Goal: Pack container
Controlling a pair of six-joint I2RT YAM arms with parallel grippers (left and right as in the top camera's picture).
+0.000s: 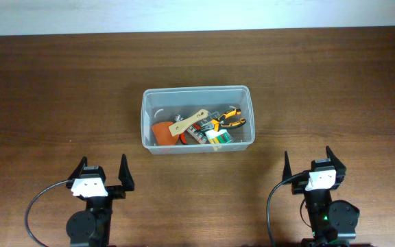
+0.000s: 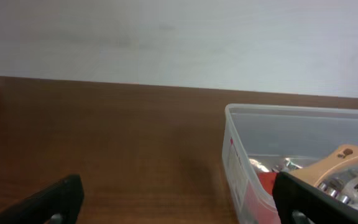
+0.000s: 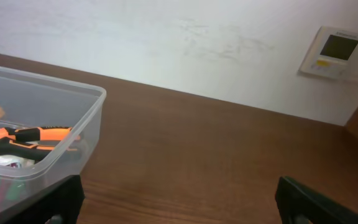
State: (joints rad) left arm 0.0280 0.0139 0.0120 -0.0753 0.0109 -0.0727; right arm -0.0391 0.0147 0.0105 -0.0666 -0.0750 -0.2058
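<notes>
Container sits mid-table, long axis 9-to-3: 2 o'clock from my left gripper, 10 o'clock from my right gripper, left slightly nearer. Both finger pairs stand apart, empty.

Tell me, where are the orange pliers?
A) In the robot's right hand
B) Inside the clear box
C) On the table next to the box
B: the orange pliers lie inside the container, among the other tools.
</notes>
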